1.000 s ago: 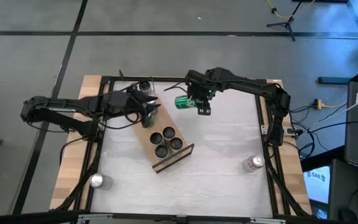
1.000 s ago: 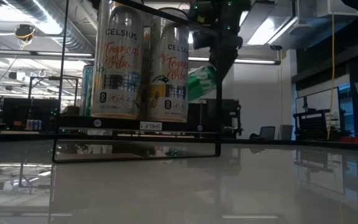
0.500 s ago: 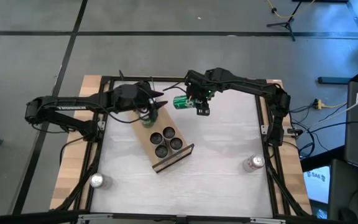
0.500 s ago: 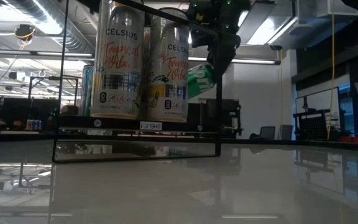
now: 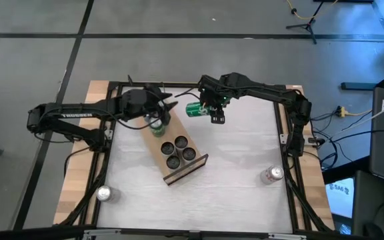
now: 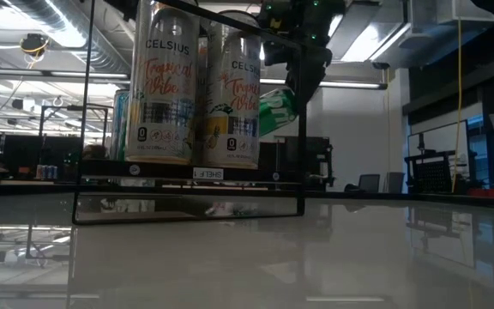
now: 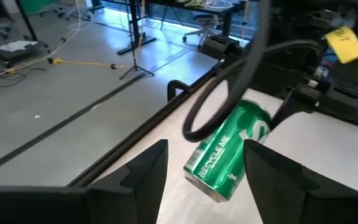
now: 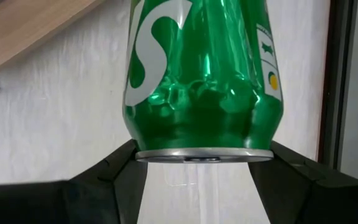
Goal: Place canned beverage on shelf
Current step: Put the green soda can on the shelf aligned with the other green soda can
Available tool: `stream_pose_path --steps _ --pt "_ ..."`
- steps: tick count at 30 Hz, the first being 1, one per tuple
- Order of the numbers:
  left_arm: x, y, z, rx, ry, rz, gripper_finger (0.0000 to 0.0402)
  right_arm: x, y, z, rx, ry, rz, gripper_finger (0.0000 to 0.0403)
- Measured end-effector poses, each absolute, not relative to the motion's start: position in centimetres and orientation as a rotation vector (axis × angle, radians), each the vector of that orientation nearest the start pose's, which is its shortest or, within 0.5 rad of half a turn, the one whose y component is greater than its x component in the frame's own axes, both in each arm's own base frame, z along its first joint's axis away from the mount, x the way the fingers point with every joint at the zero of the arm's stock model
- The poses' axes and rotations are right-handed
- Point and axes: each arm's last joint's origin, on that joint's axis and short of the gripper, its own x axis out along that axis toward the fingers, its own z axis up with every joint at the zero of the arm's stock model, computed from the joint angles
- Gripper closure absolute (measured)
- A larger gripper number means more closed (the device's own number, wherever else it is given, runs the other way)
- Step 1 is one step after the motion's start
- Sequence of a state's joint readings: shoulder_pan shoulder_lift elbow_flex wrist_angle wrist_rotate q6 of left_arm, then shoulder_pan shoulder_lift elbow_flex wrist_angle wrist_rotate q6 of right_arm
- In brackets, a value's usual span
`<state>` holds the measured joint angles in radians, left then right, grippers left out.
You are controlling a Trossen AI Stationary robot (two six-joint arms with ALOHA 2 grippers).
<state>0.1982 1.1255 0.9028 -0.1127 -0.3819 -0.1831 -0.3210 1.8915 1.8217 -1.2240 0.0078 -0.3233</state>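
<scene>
Right wrist view: dented green can

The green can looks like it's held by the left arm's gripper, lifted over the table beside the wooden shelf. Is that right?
Not quite: the right gripper holds the green can, as the high view shows. The rest stands: it is lifted over the table beside the wooden shelf.

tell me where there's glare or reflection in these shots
Low view: the glossy table mirrors the shelf and ceiling lights. Right wrist view: bright highlights streak the green can in the right claw. High view: even light, no strong glare.
</scene>
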Motion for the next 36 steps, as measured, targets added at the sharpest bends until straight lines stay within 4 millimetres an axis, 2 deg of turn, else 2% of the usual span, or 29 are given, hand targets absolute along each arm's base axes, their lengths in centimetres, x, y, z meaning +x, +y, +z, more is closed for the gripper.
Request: stream_pose_path --steps 5,8,19,23,31,36 --pt "24.1 5.9 31.5 -0.164 0.278 0.607 0.0201 35.9 -12.0 30.4 -0.073 1.309 -0.071 0.0159" --pt "24.1 5.9 31.5 -0.168 0.281 0.578 0.0186 35.9 -12.0 30.4 -0.073 1.309 -0.071 0.0159" --pt "24.2 5.8 31.5 -0.170 0.284 0.560 0.0066 35.9 -12.0 30.4 -0.074 1.303 -0.073 0.0159" --pt "24.2 5.8 31.5 -0.173 0.285 0.544 0.0034 36.1 -12.0 30.4 -0.077 1.290 -0.075 0.0159" --pt "24.3 5.9 31.9 -0.176 0.233 0.546 0.0018 36.2 -12.1 30.5 -0.082 1.271 -0.080 0.0159" --pt "25.2 6.6 31.9 -0.183 0.177 0.557 0.0018 36.3 -12.1 30.5 -0.084 1.263 -0.082 0.0159"
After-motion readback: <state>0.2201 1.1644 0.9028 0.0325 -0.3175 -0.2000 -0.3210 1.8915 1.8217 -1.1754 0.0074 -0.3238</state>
